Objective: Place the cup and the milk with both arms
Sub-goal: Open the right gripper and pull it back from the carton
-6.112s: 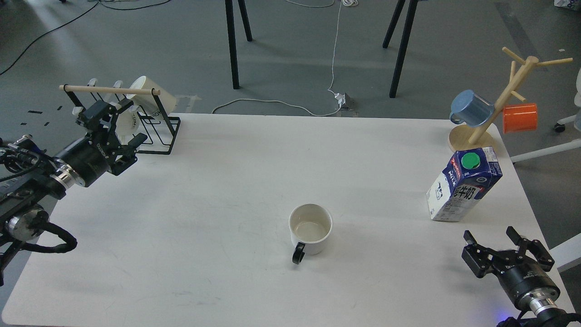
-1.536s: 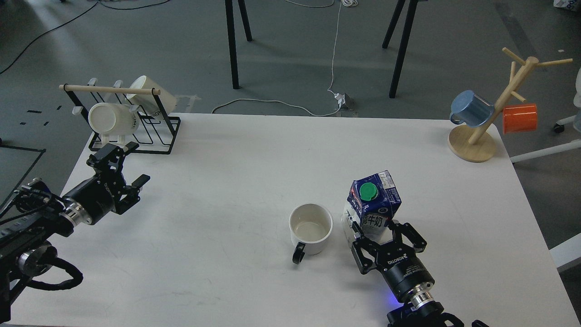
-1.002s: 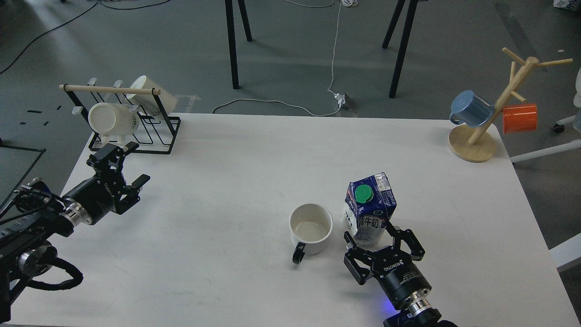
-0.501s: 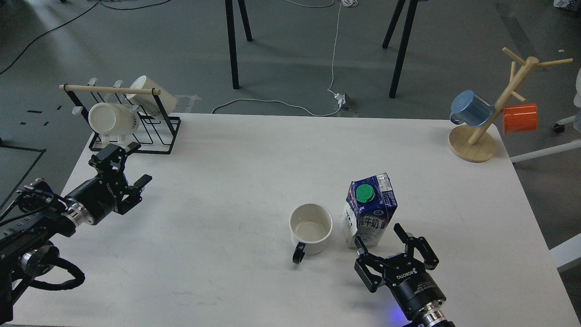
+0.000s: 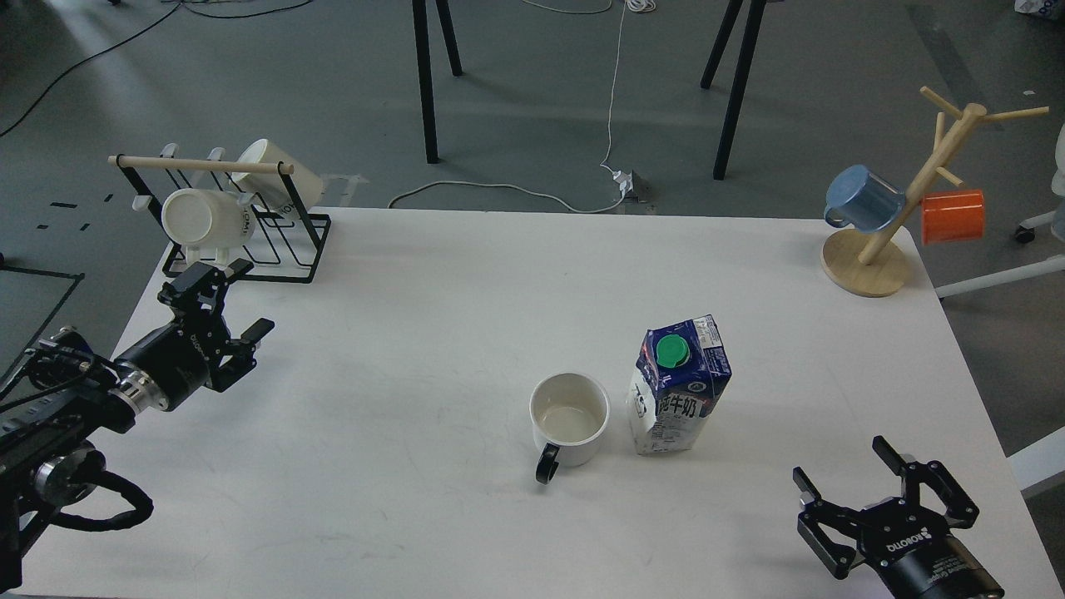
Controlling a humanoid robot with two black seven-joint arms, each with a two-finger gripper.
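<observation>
The cup point(image 5: 570, 418), cream-white with a black loop handle toward me, stands upright near the table's middle front. The milk point(image 5: 679, 384), a dark-blue and white carton with a green cap, stands upright right beside it, a small gap between them. My right gripper point(image 5: 844, 463) is open and empty at the front right, well clear of the carton. My left gripper point(image 5: 235, 293) is open and empty at the table's left side, just in front of the black rack.
A black wire rack point(image 5: 274, 241) with two cream lettered mugs stands at the back left corner. A wooden mug tree point(image 5: 890, 241) with a blue mug point(image 5: 864, 198) and an orange mug point(image 5: 953, 216) stands at the back right. The white table point(image 5: 466, 283) lies between them.
My right gripper has let go of the milk beside the cup and drawn back to the front right. The carton stays upright. The left arm has moved lower.
</observation>
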